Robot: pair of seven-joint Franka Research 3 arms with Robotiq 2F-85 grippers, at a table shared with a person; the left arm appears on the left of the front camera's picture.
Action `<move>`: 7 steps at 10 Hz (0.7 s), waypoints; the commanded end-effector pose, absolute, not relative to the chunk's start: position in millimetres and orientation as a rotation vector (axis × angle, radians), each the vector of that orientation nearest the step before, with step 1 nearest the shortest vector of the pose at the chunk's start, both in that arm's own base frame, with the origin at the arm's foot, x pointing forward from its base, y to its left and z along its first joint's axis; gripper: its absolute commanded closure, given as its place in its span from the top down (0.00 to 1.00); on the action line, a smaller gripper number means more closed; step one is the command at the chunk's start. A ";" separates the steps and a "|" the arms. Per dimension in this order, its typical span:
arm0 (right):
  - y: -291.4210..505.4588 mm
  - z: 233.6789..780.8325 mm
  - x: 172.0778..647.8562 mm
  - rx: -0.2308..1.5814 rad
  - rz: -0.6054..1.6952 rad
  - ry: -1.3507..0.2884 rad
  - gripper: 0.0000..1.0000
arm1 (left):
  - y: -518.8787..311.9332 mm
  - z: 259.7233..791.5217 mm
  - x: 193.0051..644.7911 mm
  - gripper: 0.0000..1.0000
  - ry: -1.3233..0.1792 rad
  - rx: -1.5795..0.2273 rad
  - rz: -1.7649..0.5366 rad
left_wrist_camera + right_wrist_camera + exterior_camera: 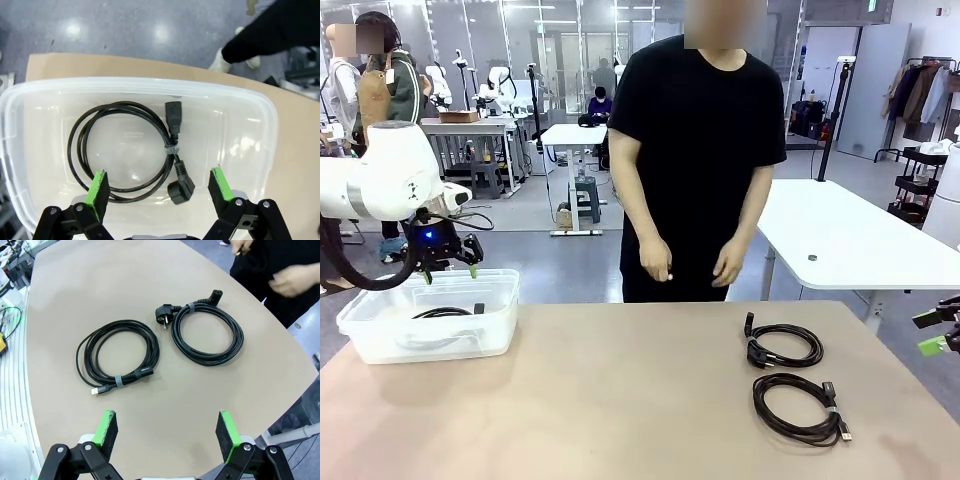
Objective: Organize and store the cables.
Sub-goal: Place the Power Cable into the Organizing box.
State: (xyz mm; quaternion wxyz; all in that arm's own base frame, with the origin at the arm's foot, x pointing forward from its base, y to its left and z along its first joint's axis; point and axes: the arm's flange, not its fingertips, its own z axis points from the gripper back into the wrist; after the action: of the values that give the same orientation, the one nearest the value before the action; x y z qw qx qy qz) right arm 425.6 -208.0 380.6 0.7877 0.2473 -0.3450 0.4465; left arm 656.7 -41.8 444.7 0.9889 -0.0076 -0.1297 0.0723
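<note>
While neither arm carries anything, the right gripper [167, 432] hangs at the right edge of the counter [620, 410], jaws spread wide, nothing between its green pads [107, 432]. It looks down on two coils.

Nearest the robot, on the counter's right half, lies the near cable [800, 408]. It is a thin black cord wound flat and tied with a grey band, with a small flat plug sticking out. Just beyond it, close but not touching, lies the far cable [785, 345]. This is a thicker black coil, also banded, with a round angled plug and a block connector at its left side in the front view. Both lie loose on the bare counter, well apart from either gripper.

Farther back on the left stands a clear plastic bin [430, 340]. The stored cable [171, 149] lies flat on its bottom, coiled and banded, with both plug ends inside the walls. The left gripper [160, 182] hovers over the bin, released, fingers wide and holding nothing, clear of the cord.

At the far edge stands a person [700, 150] in black, hands low at the body and off the counter.
</note>
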 end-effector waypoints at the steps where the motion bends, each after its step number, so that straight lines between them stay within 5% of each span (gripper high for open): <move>1: -206.2 383.4 427.9 0.528 0.944 -0.724 1.00 | -27.4 470.3 623.5 1.00 -0.286 -0.065 -0.085; 7: -206.2 383.4 427.9 0.528 0.944 -0.724 1.00 | 39.7 497.8 453.4 1.00 -0.479 -0.145 -0.501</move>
State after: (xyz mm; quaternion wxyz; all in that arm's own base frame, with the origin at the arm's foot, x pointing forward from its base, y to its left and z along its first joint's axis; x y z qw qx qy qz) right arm 425.8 -207.8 380.5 0.7877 0.2472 -0.3449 0.4466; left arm 481.6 26.2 509.8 0.9543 -0.0616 -0.1973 -0.2157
